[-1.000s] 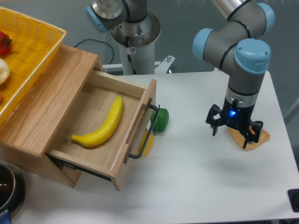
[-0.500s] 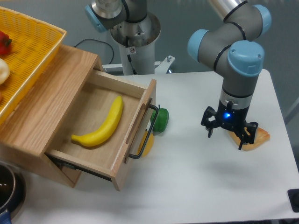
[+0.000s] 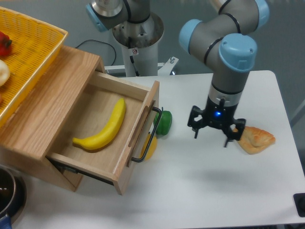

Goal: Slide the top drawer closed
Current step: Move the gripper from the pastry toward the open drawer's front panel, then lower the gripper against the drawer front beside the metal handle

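**A:** How many drawers did you count?

**B:** One. The top drawer (image 3: 102,131) stood pulled well out of the oak cabinet (image 3: 52,95), toward the middle of the table (image 3: 205,191). It was wide and shallow, of light oak with visible grain, with a flat front panel and one thin black bar handle (image 3: 148,136) bent at both ends.

**A:** And inside it?

**B:** A single banana (image 3: 105,126), smooth, yellow and curved, lying diagonally on the drawer floor.

**A:** Anything near the handle?

**B:** Two small things on the table just beyond the front panel: a glossy green rounded object (image 3: 164,123) and a yellow piece (image 3: 150,148) partly hidden behind the handle. I could not tell what either was.

**A:** The gripper?

**B:** One gripper (image 3: 213,134), black, with a blue light glowing on its wrist. Its two fingers were spread apart, pointing down and grasping nothing. It hung over the table, well apart from the drawer, between the green object and a pastry (image 3: 257,139).

**A:** Describe the pastry.

**B:** One, golden brown, roughly triangular with a flaky-looking crust, flat on the white tabletop just beside the gripper.

**A:** What else?

**B:** One yellow woven basket (image 3: 33,52) on top of the cabinet, holding a red item (image 3: 4,44) and a pale round one (image 3: 2,72) at the frame's edge. A dark metal pot (image 3: 9,191) showed at the lower left corner.

**A:** Any writing?

**B:** A small sticker on the arm's base column (image 3: 135,51), too small to read.
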Action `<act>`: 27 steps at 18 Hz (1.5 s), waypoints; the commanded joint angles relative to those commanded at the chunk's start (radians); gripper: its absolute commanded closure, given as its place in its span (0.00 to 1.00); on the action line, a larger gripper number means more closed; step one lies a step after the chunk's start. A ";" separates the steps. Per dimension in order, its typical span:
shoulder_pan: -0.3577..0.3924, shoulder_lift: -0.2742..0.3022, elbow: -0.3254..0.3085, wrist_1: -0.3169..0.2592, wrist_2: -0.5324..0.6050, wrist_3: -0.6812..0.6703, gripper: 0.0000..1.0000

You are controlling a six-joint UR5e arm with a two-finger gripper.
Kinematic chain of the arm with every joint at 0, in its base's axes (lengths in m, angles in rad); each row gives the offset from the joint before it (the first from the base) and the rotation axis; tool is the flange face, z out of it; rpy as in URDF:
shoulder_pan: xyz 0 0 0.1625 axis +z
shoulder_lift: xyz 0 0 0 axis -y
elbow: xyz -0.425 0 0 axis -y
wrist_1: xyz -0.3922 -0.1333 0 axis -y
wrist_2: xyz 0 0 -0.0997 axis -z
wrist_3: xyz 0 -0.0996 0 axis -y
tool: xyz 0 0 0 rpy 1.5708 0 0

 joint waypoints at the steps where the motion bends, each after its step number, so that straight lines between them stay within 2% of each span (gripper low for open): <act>1: -0.003 0.006 0.002 -0.022 -0.002 -0.002 0.78; 6: -0.040 0.006 0.009 -0.060 -0.018 -0.077 0.80; 11: -0.041 0.006 0.047 -0.160 -0.103 -0.078 0.81; 13: -0.043 0.006 0.060 -0.183 -0.135 -0.078 0.81; 27: -0.100 0.034 0.066 -0.184 -0.160 -0.143 0.81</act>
